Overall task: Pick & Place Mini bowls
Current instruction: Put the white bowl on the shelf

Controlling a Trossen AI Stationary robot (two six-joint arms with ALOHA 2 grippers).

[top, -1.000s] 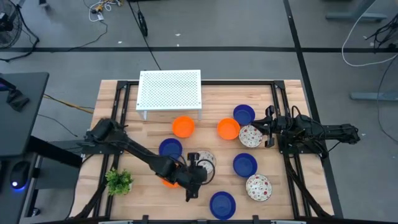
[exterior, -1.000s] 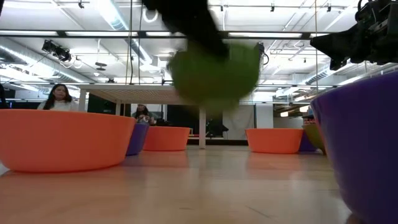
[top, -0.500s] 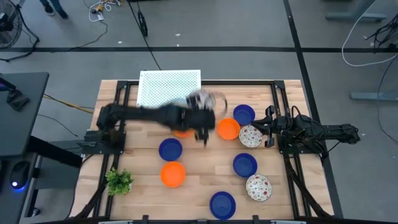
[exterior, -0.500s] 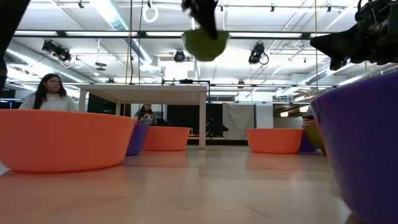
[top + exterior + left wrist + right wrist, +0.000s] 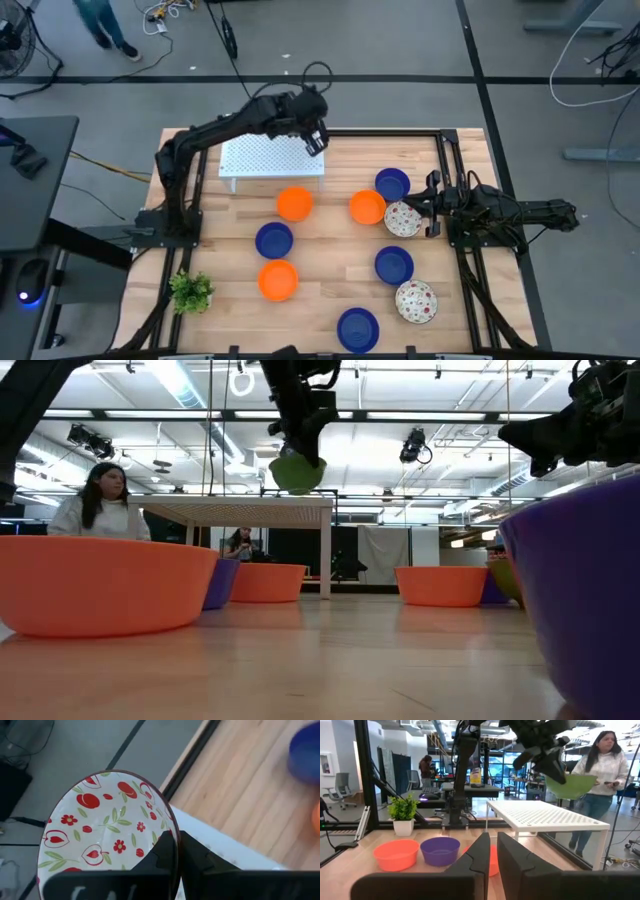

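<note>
My left gripper (image 5: 316,138) is high over the far right corner of the white perforated rack (image 5: 262,152). It is shut on a mini bowl (image 5: 105,830) that is white inside with red fruit and flowers and green outside (image 5: 298,470). Several other mini bowls rest on their bases on the table: orange ones (image 5: 294,203), blue ones (image 5: 274,240) and speckled ones (image 5: 402,219). My right gripper (image 5: 432,205) waits at the table's right side, slightly open, with nothing between its fingers. My left gripper pinches the bowl's rim (image 5: 176,845), one finger inside the bowl (image 5: 162,857) and one outside (image 5: 200,862). The fingers slant down from above. The bowl hangs below them with its opening mostly up, lifted clear above the rack.
A small green plant (image 5: 191,292) stands at the near left. Black frame rails (image 5: 447,160) run along the table's sides. Bare wood lies between the bowls around the table's middle (image 5: 330,270). People stand in the room beyond the table.
My left gripper has swung up and toward the table's far edge, from over the near middle to above the rack's far right corner. It turned on the way and kept its hold. The patterned bowl has risen with it, clear of the table.
</note>
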